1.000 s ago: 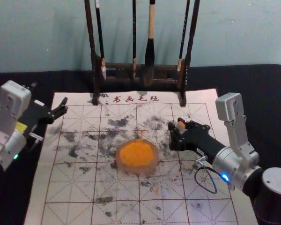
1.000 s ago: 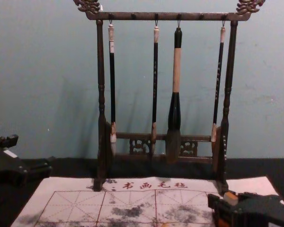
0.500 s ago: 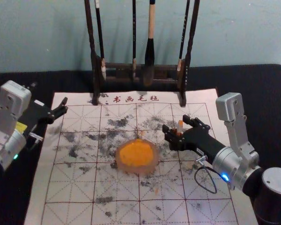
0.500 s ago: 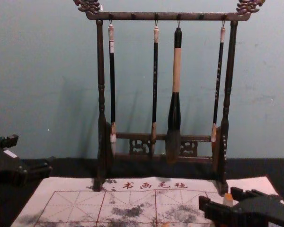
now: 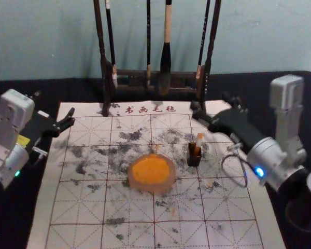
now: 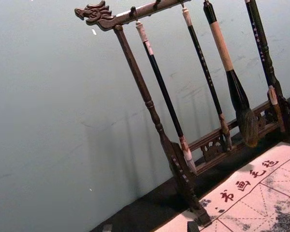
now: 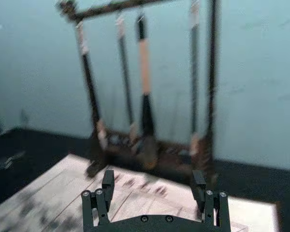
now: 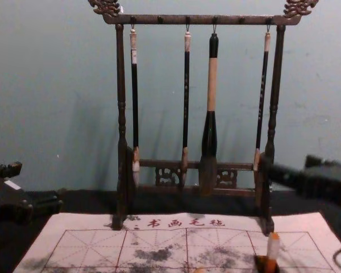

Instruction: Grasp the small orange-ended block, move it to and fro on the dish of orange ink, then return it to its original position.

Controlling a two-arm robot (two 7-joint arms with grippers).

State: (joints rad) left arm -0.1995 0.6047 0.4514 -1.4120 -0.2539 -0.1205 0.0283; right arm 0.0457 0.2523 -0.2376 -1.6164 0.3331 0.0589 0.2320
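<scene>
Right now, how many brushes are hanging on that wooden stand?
4. Left to right: a thin brush by the left post, a second thin brush, the thick brush, then a last thin brush by the right post.

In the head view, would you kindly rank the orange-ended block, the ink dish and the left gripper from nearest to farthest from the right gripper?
From the right gripper:
1. Orange-ended block: right side, standing in a small black holder.
2. Ink dish: near the mat's middle.
3. Left gripper: far left, by the mat's edge.
</scene>
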